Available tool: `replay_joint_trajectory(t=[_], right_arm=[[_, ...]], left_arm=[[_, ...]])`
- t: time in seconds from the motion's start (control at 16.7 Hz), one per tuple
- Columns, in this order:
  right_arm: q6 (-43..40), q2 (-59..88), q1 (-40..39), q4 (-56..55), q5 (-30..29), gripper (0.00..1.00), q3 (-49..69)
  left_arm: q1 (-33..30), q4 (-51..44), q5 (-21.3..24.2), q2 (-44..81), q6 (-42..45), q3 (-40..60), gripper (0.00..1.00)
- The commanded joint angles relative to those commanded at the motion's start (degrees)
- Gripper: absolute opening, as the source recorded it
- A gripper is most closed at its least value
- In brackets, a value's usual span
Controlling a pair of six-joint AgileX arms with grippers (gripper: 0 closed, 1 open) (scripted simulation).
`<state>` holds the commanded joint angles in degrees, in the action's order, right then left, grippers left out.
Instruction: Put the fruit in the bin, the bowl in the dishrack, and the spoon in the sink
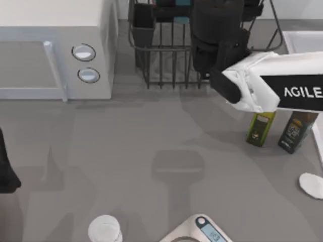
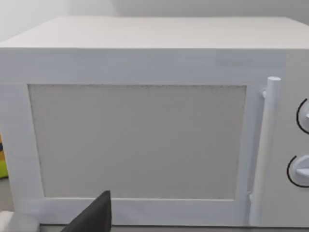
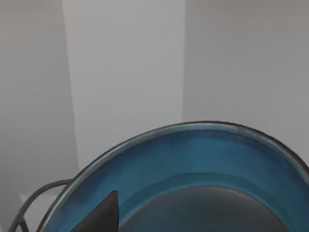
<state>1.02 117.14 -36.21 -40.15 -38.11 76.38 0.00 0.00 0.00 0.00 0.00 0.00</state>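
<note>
The blue bowl [image 3: 193, 169] with its reddish-brown rim looms close in the right wrist view, tilted so its inside faces the camera. Slivers of the bowl [image 1: 182, 20] show between the bars of the black dishrack [image 1: 161, 65], and a rack wire [image 3: 34, 198] curves beside it. My right gripper [image 1: 218, 38] hangs over the rack, right at the bowl. The white spoon [image 1: 311, 185] lies at the table's right edge. The sink [image 1: 303, 41] sits at the far right. The fruit and the bin are out of view. My left arm [image 1: 6, 169] is parked at the left edge.
A white microwave [image 1: 50, 45] stands at the back left, and its door [image 2: 145, 140] faces the left wrist camera. A yellow-green bottle and a dark one [image 1: 261, 128] stand under my right arm. At the front edge are a white container [image 1: 104, 229] and a scale [image 1: 199, 232].
</note>
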Motion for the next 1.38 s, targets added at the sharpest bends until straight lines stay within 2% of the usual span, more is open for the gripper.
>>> replay_joint_trajectory(t=[0.24, 0.54, 0.72, 1.02, 1.38], right_arm=[[0.0, -1.8, 1.3, 1.6, 1.1, 1.0, -1.6], [-0.2, -16.8, 10.2, 13.0, 8.3, 1.0, -14.2], [-0.4, -32.9, 17.1, 21.5, 14.3, 1.0, -24.9], [-0.6, -67.6, 27.4, 33.7, 24.6, 1.0, -44.9], [-0.9, -102.3, 34.6, 40.3, 34.0, 1.0, -65.9]], left_arm=[[0.0, 0.0, 0.0, 0.0, 0.0, 0.0, 1.0], [0.0, 0.0, 0.0, 0.0, 0.0, 0.0, 1.0], [0.0, 0.0, 0.0, 0.0, 0.0, 0.0, 1.0], [0.0, 0.0, 0.0, 0.0, 0.0, 0.0, 1.0], [0.0, 0.0, 0.0, 0.0, 0.0, 0.0, 1.0]])
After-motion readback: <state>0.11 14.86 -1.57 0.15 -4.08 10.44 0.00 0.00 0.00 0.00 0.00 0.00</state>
